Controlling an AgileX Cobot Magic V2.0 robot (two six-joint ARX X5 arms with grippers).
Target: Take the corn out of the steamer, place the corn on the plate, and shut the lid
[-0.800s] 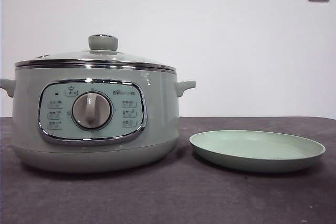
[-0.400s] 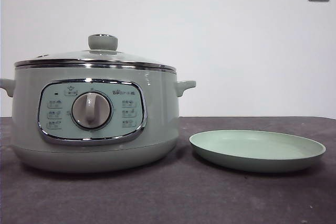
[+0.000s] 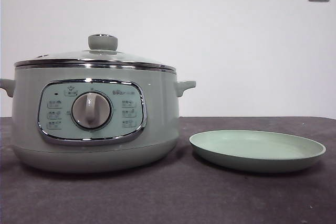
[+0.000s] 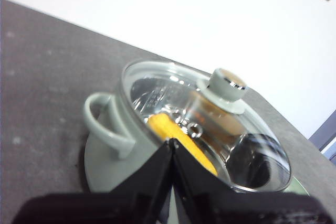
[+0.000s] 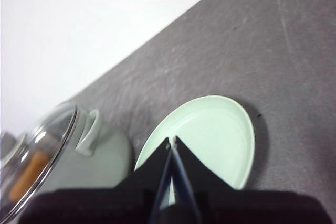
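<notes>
- Front view: lid seated on steamer; plate just beside it on the table.
- Left wrist view: left gripper jaws pressed together, holding nothing; corn inside steamer, under the lid.
- Right wrist view: right gripper jaws together, holding nothing, short of plate.

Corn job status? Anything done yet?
Nothing done yet. The lid sits on the steamer, and the corn shows through the glass, inside. The plate holds nothing. In hand: nothing; left gripper short of the steamer and right gripper short of the plate, jaws shut. Left: lift lid, move corn to plate, close lid.
</notes>
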